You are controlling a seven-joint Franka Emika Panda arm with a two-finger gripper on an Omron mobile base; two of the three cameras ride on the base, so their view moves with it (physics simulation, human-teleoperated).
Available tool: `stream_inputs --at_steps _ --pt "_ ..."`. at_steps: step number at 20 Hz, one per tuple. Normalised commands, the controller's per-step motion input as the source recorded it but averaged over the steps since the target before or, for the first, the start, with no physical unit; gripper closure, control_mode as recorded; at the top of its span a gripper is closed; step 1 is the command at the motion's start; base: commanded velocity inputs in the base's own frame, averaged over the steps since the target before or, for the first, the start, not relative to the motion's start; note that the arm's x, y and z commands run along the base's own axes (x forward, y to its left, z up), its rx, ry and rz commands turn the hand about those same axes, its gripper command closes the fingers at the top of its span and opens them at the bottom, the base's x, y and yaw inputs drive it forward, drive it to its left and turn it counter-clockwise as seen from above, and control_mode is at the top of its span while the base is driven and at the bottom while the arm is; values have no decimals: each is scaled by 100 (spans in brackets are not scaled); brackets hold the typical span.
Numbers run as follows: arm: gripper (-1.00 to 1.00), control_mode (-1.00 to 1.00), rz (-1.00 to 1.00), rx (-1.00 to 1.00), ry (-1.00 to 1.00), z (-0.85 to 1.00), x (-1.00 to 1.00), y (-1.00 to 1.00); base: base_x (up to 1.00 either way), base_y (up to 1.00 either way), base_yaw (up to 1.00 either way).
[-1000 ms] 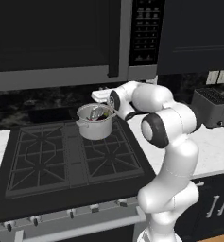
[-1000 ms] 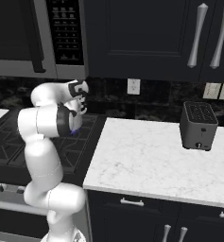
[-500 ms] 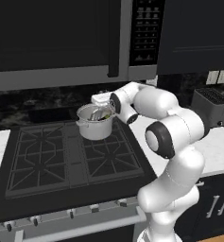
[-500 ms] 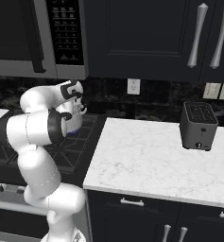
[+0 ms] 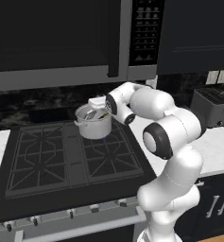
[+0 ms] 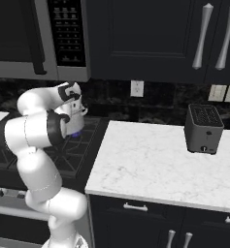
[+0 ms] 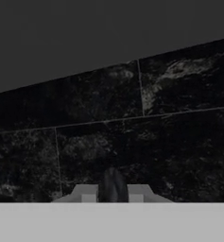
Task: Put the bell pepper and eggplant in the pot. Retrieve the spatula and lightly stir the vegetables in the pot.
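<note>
The silver-grey pot [image 5: 93, 125] stands on the back right burner of the stove. My gripper [image 5: 97, 104] hangs over its far rim, pointing toward the back wall. A slim grey and dark piece, apparently the spatula [image 5: 91, 114], leans inside the pot below the hand. In the hand view my gripper [image 7: 112, 191] is shut, and a dark rounded handle shows between its fingers [image 7: 87, 194]. The bell pepper and eggplant are hidden from me; the pot's wall and my hand cover its inside. From the right base view my own arm hides part of the pot.
The black stove [image 5: 61, 156] spreads in front of the pot, with the microwave [image 5: 61, 38] low above it. A dark toaster [image 6: 204, 128] stands on the white marble counter [image 6: 150, 160] to the right. The dark tiled backsplash [image 7: 132, 118] is close ahead of the hand.
The hand has dipped slightly lower and left over the pot. The elbow has dropped and the upper arm has rolled. The pot has shifted slightly to the left.
</note>
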Motion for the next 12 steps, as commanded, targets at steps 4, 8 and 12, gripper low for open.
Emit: stream_inputs --at_steps 4,8,12 --pt "100 -100 -9 -10 1 12 -43 0 0 0 0" --pt "100 -100 -9 -2 0 65 -61 0 0 0 0" --pt "100 -100 -8 -3 11 63 -17 0 0 0 0"
